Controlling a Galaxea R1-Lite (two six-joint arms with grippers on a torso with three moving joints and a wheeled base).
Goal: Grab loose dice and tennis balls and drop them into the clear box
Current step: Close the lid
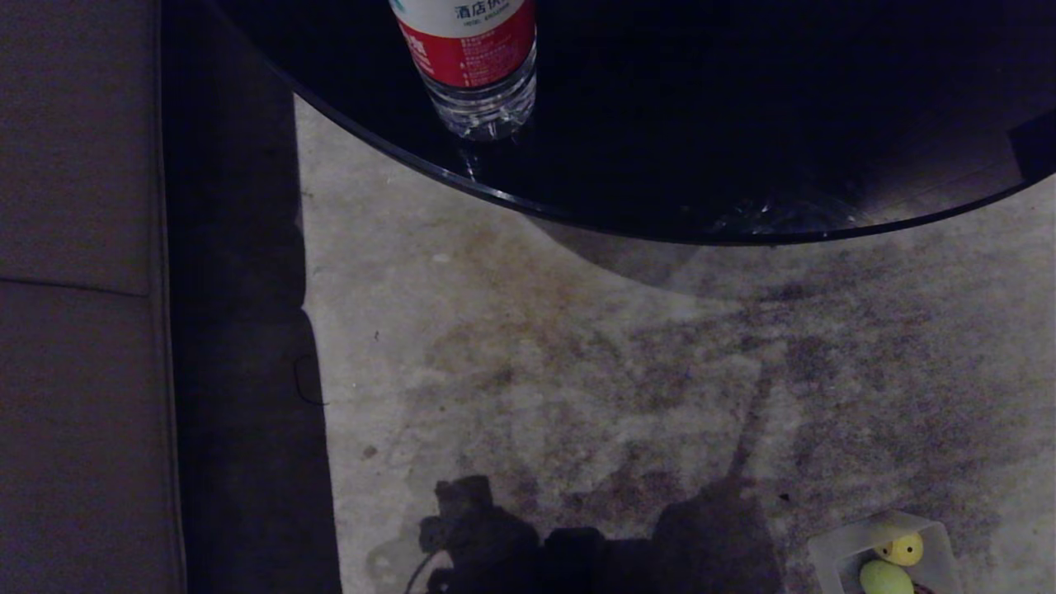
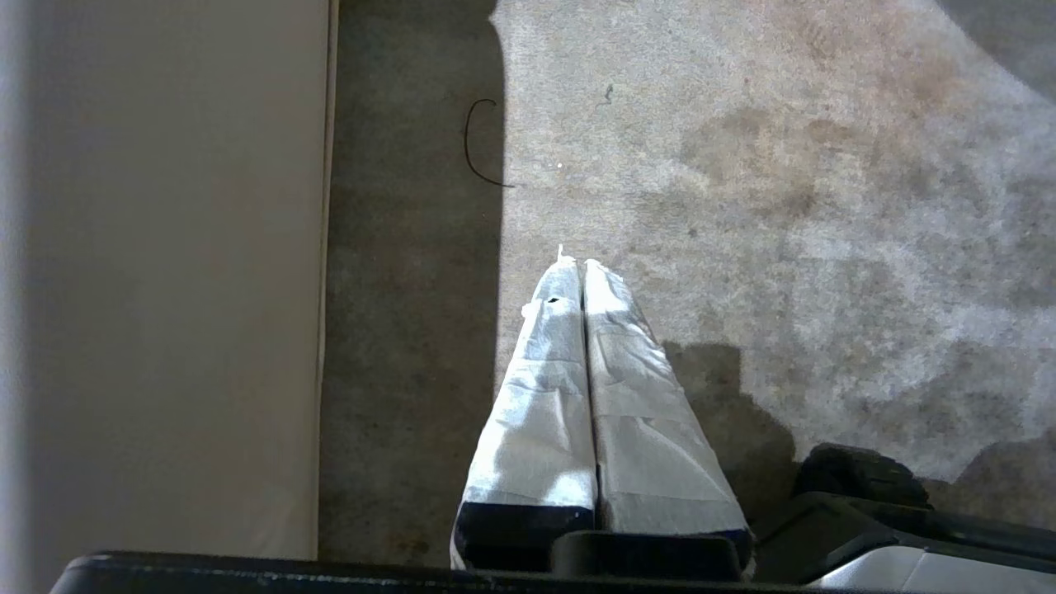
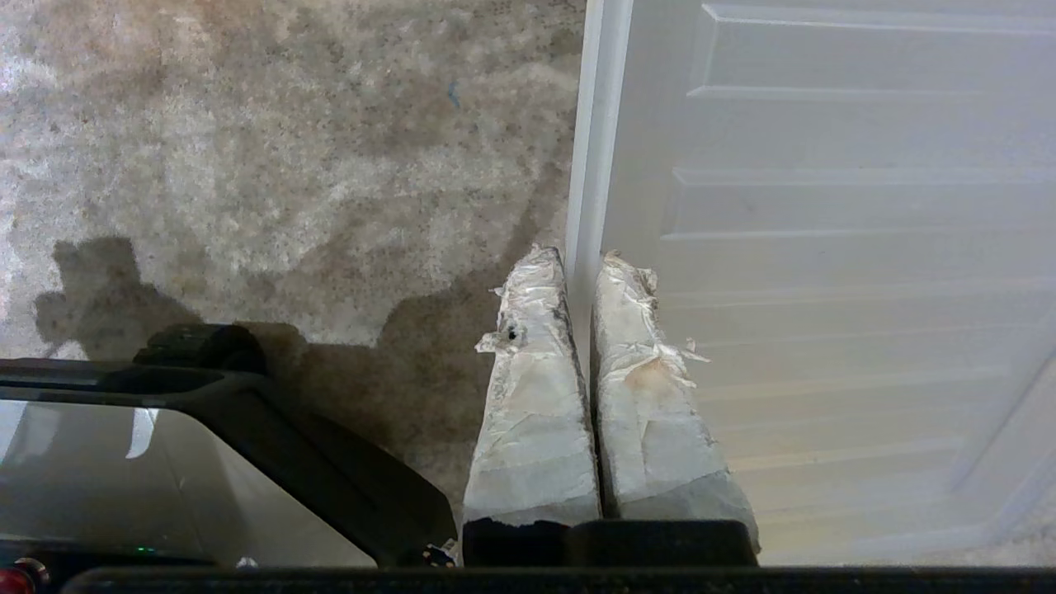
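Note:
The clear box sits on the carpet at the lower right edge of the head view. Inside it lie a yellow die with dark pips and a yellow-green tennis ball. No loose dice or balls show on the carpet. Neither arm appears in the head view. My left gripper hangs above bare carpet beside the sofa, its tape-wrapped fingers shut and empty. My right gripper is shut and empty over the edge of a ribbed translucent lid panel.
A round black glass table with a water bottle fills the top of the head view. A grey sofa runs down the left. Part of the robot's base shows by the right gripper.

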